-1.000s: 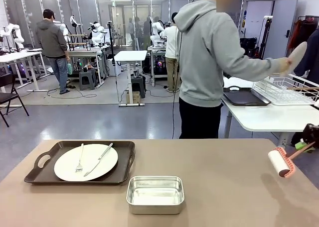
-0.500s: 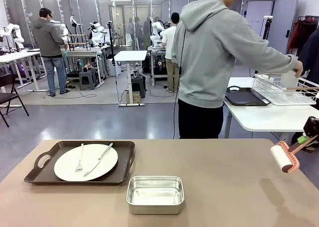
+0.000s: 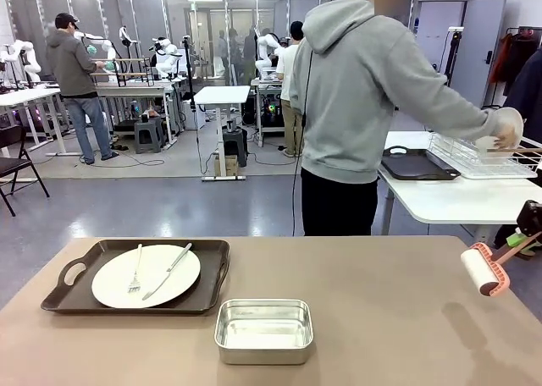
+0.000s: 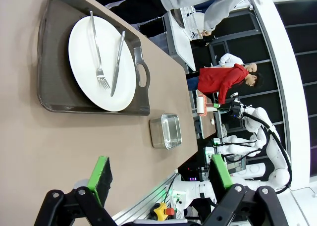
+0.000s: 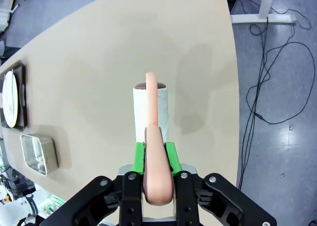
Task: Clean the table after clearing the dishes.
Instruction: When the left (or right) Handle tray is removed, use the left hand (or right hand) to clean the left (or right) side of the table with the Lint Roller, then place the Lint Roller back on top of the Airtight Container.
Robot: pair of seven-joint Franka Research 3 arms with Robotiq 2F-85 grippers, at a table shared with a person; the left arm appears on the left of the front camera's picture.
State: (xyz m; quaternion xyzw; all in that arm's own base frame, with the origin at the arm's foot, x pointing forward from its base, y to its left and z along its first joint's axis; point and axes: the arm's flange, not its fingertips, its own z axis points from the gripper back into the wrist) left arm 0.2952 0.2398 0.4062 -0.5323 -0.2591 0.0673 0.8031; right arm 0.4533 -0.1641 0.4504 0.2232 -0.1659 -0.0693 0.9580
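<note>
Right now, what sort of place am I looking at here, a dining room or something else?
Probably a robotics lab staged as a dining setup: workbenches with equipment line the open floor, cables trail across it, and the right gripper holds a lint roller above the table.

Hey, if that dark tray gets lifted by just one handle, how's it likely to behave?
The tray looks rigid, so it probably won't flex, but it would likely tilt. The plate rests loose on it and may slide toward the low rim. The fork and knife lie unsecured on the smooth plate and could slip off.
</note>
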